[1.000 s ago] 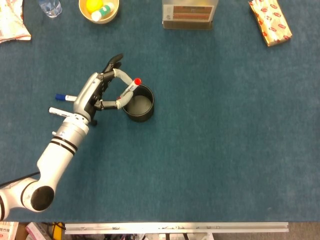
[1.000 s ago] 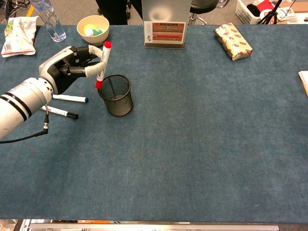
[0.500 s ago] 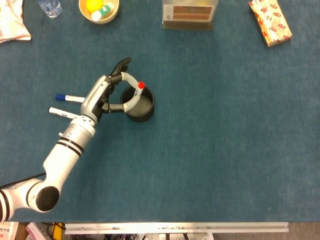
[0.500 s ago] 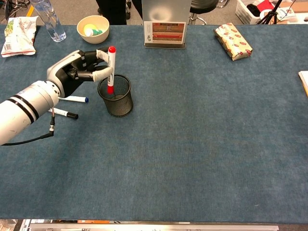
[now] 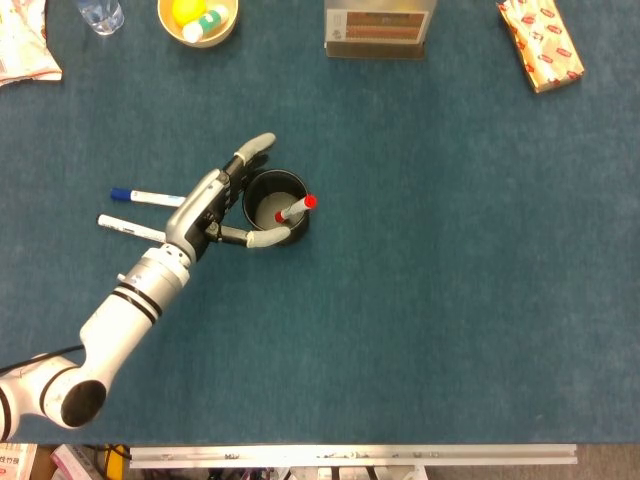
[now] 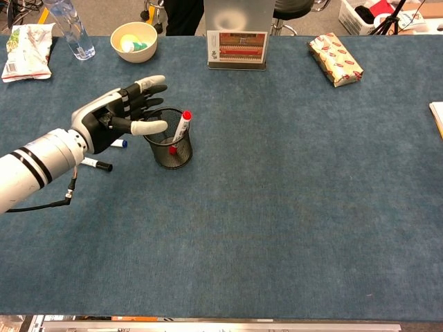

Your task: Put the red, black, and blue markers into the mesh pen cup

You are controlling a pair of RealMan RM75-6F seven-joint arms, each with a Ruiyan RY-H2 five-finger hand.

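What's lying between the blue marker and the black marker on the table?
Only bare blue tabletop between the blue marker and the black marker, per the head view.

You are working in what looks like a lab or office test room. Your counter (image 6: 291,207) is covered in blue felt-like cloth, with a small acrylic sign stand (image 6: 237,47) at its far edge. Beyond it you can see office chair bases (image 6: 289,8), a white crate (image 6: 363,14) and cables (image 6: 21,8) on a grey floor.
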